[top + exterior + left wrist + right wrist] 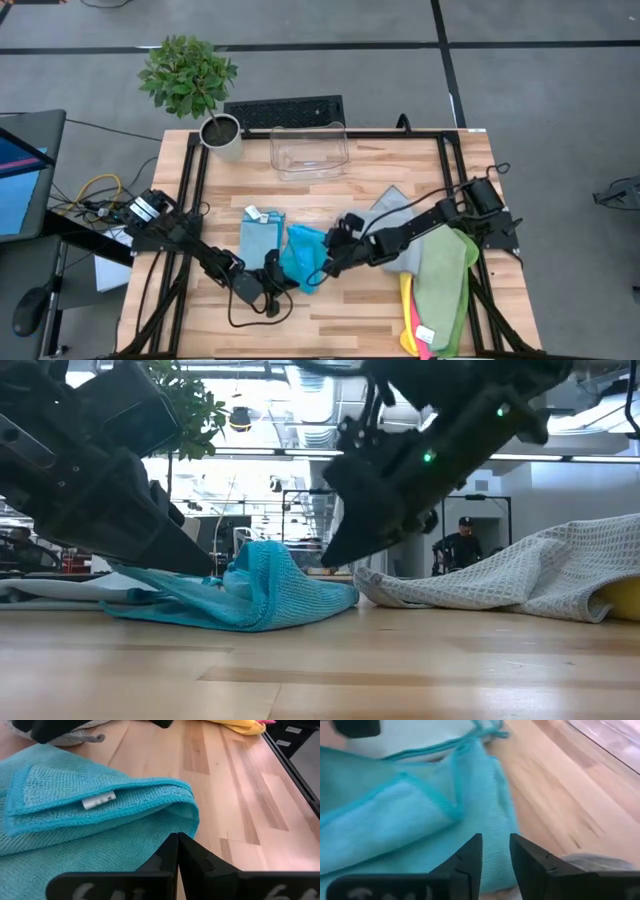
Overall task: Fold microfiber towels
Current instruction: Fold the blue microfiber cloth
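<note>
Right now the teal towel (301, 257) lies bunched on the bench (350, 310), beside the light blue towel (260, 236). The left gripper (277, 285) is closed tight at the teal towel's edge. The right gripper (325, 262) hangs over it, slightly open, holding nothing.

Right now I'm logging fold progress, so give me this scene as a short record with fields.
towel being folded: teal towel, bunched mid-table
left gripper: shut, at the teal towel's edge
right gripper: fingers apart, over the teal towel
already folded: light blue towel beside it
waiting pile: grey towel, green towel, yellow towel
bin: clear bin, nothing visible inside
</note>
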